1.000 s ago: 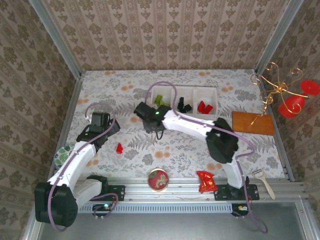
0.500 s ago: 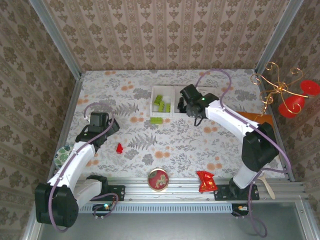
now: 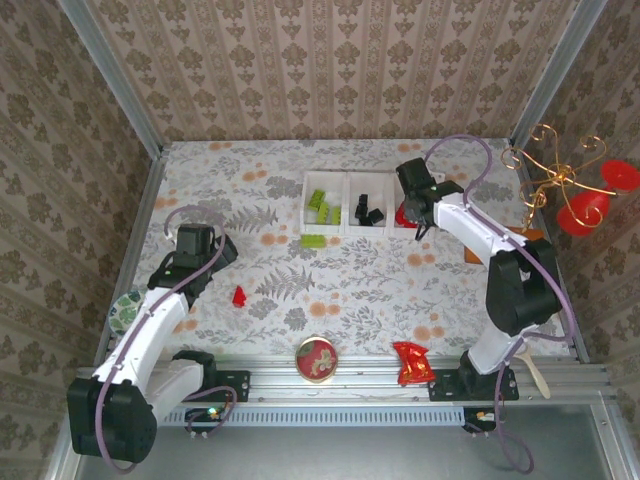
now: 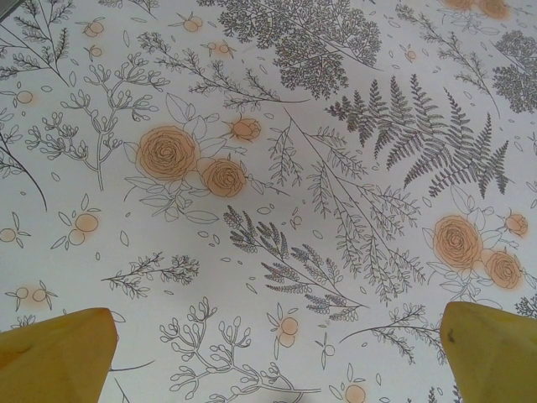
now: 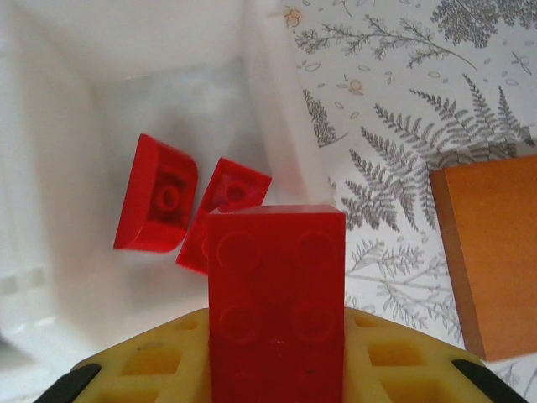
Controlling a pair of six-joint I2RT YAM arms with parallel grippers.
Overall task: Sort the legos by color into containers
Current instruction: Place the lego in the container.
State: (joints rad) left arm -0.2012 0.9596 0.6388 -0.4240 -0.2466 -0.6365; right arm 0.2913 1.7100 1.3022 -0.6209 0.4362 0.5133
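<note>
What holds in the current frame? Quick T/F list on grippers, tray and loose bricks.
1. The right gripper holds a red brick over the right compartment of the tray. True.
2. The left gripper is shut on a green brick. False: it is open and holds nothing, above the bare table.
3. A green brick lies on the table just outside the tray. True.
4. The middle compartment holds red bricks. False: it holds black bricks. The sorted red bricks are in the right compartment.
5. No red brick lies on the table. False: a loose red brick lies near the left arm.
</note>
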